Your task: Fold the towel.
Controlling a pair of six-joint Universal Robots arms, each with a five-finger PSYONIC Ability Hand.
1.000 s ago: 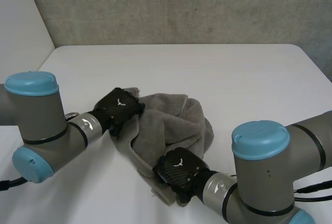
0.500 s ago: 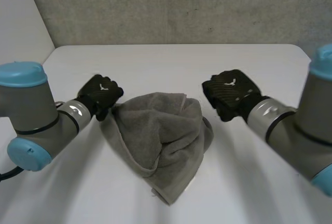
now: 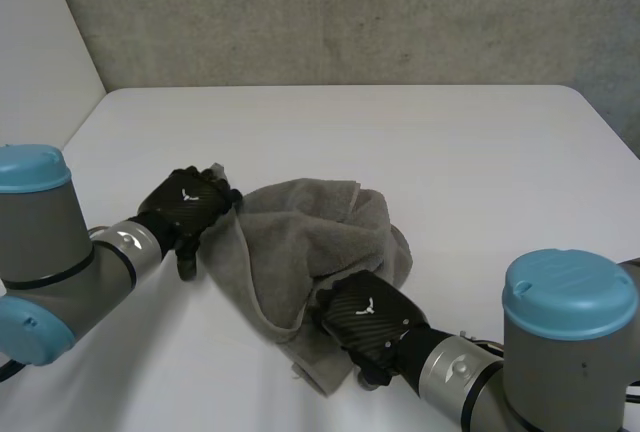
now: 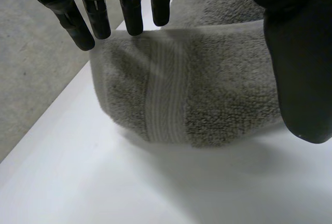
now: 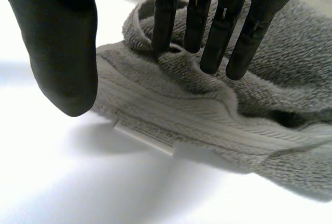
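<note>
The towel (image 3: 320, 242) is seen as grey terry cloth, rough-piled, with a smoother woven band (image 4: 163, 99); the bench (image 3: 450, 152) is finished smooth, matt white, and the wall (image 3: 350, 12) rough, concrete-like

A crumpled towel (image 3: 320, 242) lies on the table (image 3: 420, 142); left hand (image 3: 188, 202) at its left edge; right hand (image 3: 365, 317) over its near end.
</note>
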